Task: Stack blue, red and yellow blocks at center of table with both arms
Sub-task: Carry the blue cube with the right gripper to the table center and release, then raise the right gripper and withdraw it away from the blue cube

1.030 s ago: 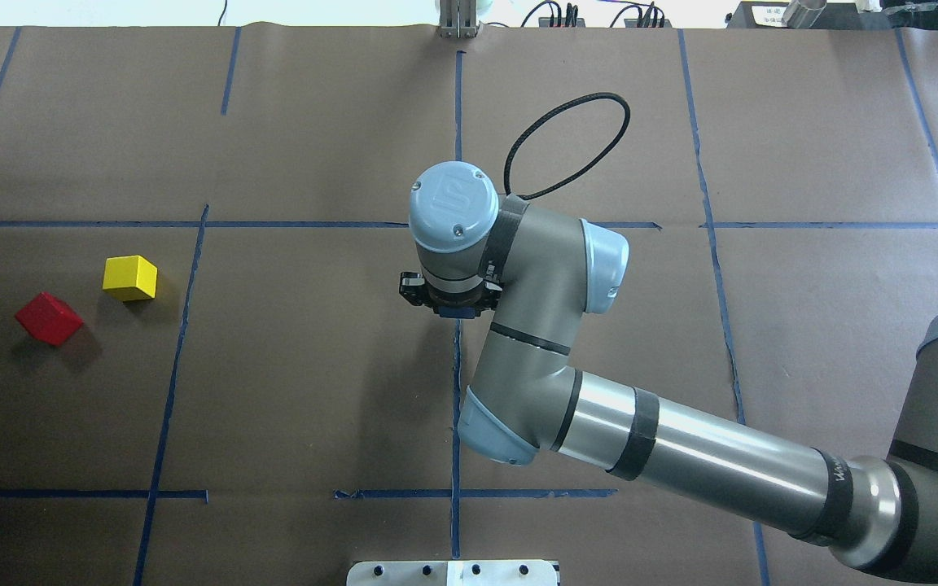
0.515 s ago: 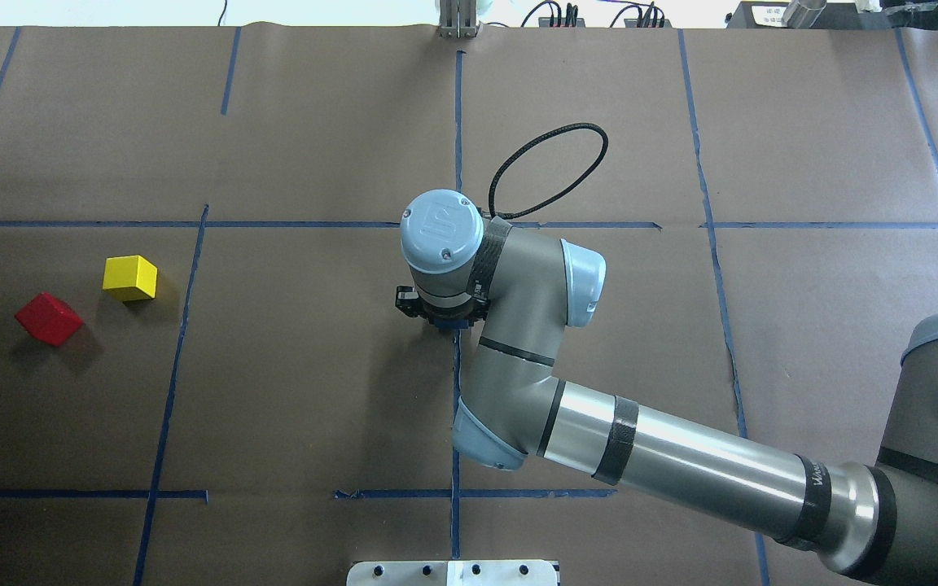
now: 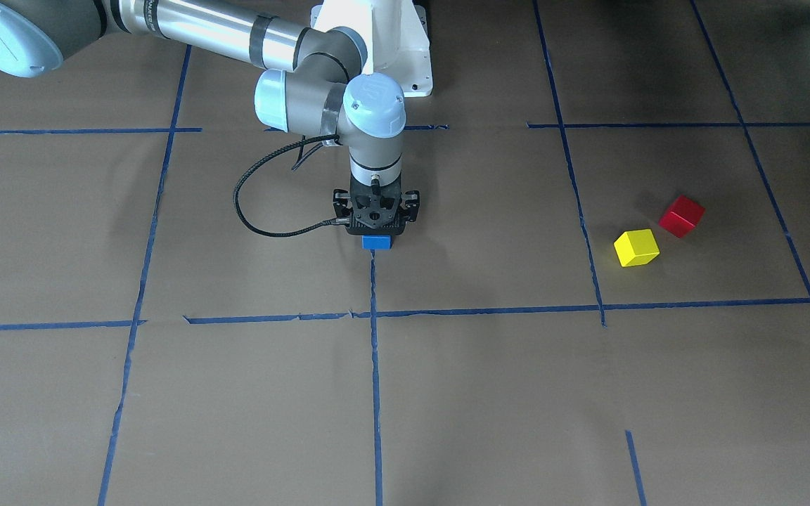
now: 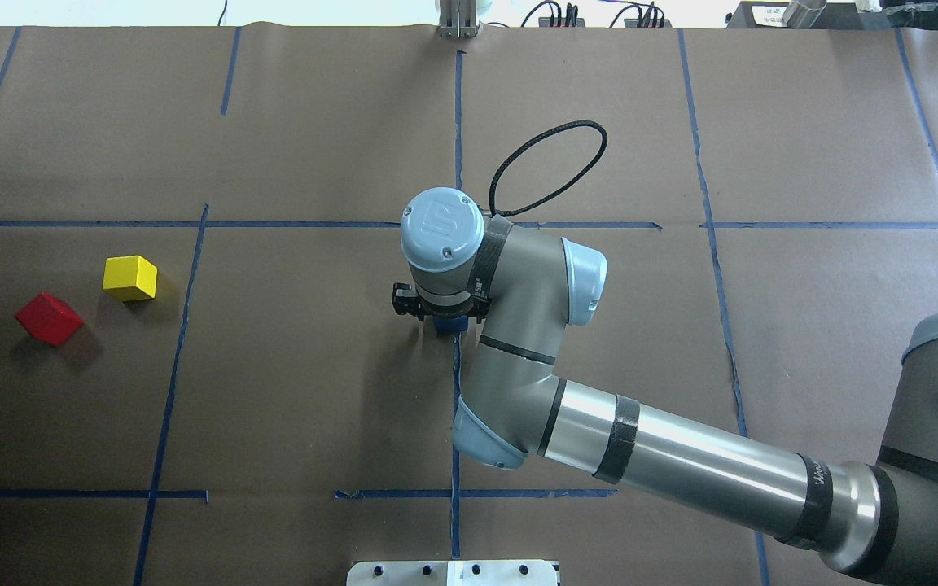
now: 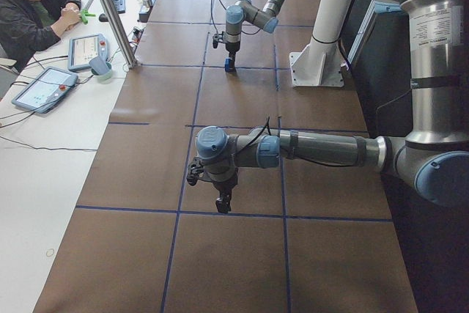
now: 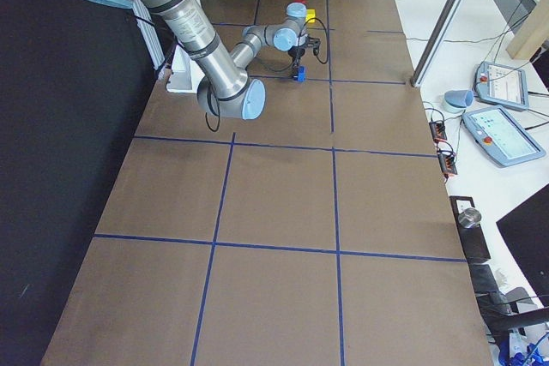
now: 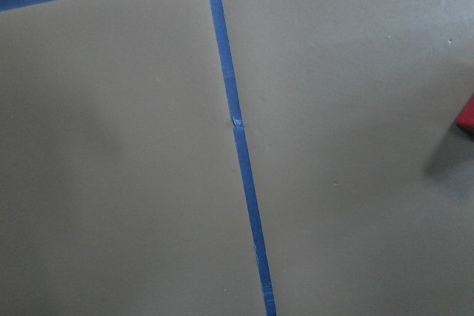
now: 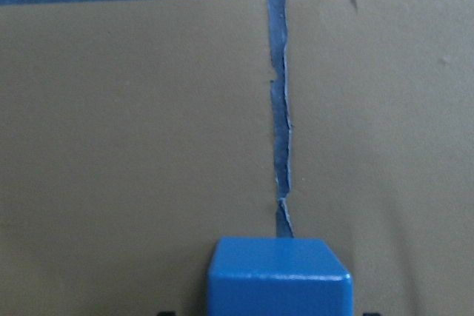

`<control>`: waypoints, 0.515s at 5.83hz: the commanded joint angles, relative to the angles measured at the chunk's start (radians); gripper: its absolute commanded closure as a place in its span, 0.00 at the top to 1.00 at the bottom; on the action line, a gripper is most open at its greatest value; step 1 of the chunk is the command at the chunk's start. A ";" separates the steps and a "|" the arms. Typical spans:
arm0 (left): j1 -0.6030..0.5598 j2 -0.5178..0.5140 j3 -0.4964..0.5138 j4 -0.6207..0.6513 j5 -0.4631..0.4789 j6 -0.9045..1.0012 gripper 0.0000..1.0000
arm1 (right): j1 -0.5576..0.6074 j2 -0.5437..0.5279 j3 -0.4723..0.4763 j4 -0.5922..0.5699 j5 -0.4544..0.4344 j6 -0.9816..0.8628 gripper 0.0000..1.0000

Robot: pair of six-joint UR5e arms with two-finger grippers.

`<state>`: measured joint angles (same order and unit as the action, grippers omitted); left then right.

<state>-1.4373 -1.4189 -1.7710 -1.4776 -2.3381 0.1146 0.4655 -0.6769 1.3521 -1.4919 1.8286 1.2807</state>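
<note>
My right pincer (image 3: 375, 223) is opening around the blue block (image 3: 377, 242), pointing straight down at the middle of the bench (image 3: 250, 393); the block pokes out below my fingers and, from the front-facing and wrist views, it looks to sit on or just above the brown surface, right where a tape line (image 8: 280, 131) ends; I cannot tell whether it is truly touching. If I am letting go while it hangs a little high, it may drop, bounce or turn, and a skewed base would spoil every layer above; if I press down too hard, the block could twist between my fingers; if I lift away before my fingers have parted fully, I may drag it off the centre.

My left pincer (image 5: 223, 201) shows only in the side view, hovering well above the bench towards its left end, so I cannot tell whether it is parted or closed; its wrist camera catches just a sliver of red at the edge. The red block (image 4: 49, 318) and the yellow block (image 4: 130, 277) lie near each other, apart, towards the bench's left edge; reaching for one, my fingers could nudge its neighbour; and bringing it to the centre before my right arm has cleared risks the two arms meeting.
</note>
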 commanded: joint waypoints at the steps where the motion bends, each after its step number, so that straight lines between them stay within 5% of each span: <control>1: 0.000 0.000 -0.001 -0.001 0.000 -0.001 1.00 | 0.066 -0.012 0.121 -0.048 0.023 -0.014 0.99; 3: 0.000 -0.003 -0.004 -0.003 0.003 0.000 1.00 | 0.254 -0.111 0.267 -0.142 0.197 -0.256 0.99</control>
<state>-1.4379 -1.4198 -1.7734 -1.4792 -2.3368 0.1147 0.6216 -0.7264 1.5456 -1.5999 1.9354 1.1429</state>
